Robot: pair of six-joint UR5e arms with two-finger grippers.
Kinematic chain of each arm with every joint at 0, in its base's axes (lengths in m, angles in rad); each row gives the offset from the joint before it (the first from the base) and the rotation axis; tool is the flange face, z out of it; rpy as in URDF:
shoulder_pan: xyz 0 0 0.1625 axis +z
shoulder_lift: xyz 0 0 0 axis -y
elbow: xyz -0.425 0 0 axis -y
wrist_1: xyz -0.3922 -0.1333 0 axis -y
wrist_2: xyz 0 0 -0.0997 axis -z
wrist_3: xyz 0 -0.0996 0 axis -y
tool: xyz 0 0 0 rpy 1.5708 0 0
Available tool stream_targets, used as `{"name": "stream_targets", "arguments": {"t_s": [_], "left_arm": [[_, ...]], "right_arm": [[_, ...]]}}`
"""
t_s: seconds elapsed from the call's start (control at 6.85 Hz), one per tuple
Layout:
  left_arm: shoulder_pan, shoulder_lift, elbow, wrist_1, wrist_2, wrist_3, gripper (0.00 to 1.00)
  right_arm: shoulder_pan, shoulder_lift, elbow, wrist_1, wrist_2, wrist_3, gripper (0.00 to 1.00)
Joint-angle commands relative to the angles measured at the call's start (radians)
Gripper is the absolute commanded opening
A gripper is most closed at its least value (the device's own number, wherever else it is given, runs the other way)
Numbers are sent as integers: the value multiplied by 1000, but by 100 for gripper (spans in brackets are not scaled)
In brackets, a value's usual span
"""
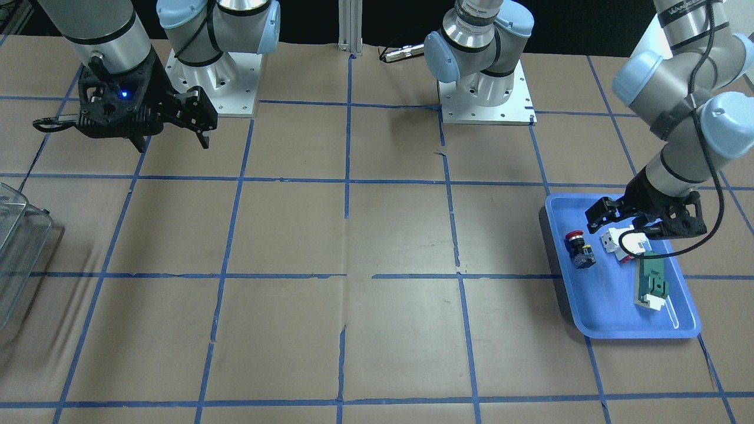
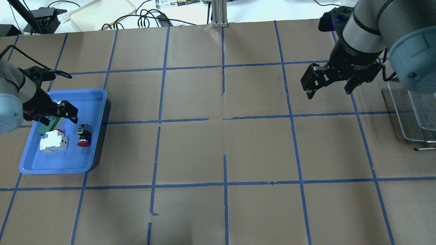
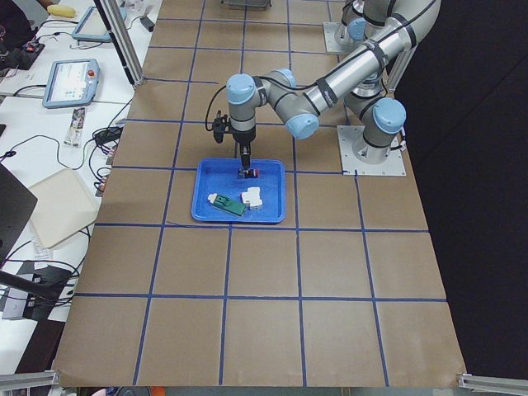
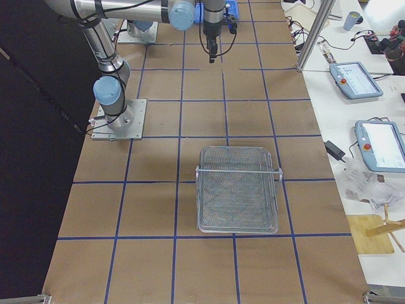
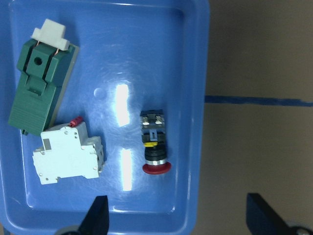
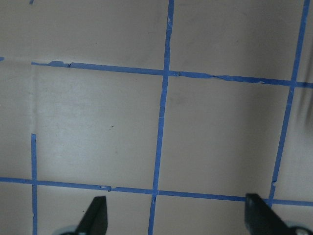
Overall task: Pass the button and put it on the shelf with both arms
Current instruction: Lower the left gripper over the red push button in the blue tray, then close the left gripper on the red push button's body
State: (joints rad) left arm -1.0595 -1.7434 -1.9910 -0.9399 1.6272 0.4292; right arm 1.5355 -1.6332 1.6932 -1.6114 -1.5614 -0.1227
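Blue tray (image 2: 98,95) by the tabletop's left edge holds the button (image 2: 83,135), lying on its side. The left tool (image 2: 58,117) above the tray and the right tool (image 2: 328,90) both gape wide, empty. The pickup is not yet done: centre over the button, descend, close.

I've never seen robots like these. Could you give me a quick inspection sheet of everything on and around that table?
Surface: table covered in brown paper with a grid of blue tape.
Job's things: button lies on its side in the blue tray, untouched; wire basket stands at the robot's right end.
Clutter: white block with red part and green-and-white flat piece share the tray, apart from the button.
Grippers: left gripper open, empty, above the tray; right gripper open, empty, above bare paper.
Cables: black cable loops along the left arm; loose cables lie beyond the table edge.
Surroundings: control tablets on a side bench.
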Motion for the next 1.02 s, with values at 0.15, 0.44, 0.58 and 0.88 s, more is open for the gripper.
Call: {"name": "stream_targets", "arguments": {"t_s": [0.15, 0.44, 0.58, 0.88], "left_arm": [[4, -74, -106, 165, 10, -40, 100], [7, -114, -101, 219, 8, -32, 100], [9, -120, -106, 219, 8, -32, 100], [33, -119, -107, 213, 6, -26, 100]], "right_arm": [[-2, -4, 2, -11, -9, 14, 100], [-14, 3, 5, -21, 4, 15, 100], [-14, 1, -27, -59, 9, 15, 100], [-18, 9, -26, -87, -3, 17, 100]]}}
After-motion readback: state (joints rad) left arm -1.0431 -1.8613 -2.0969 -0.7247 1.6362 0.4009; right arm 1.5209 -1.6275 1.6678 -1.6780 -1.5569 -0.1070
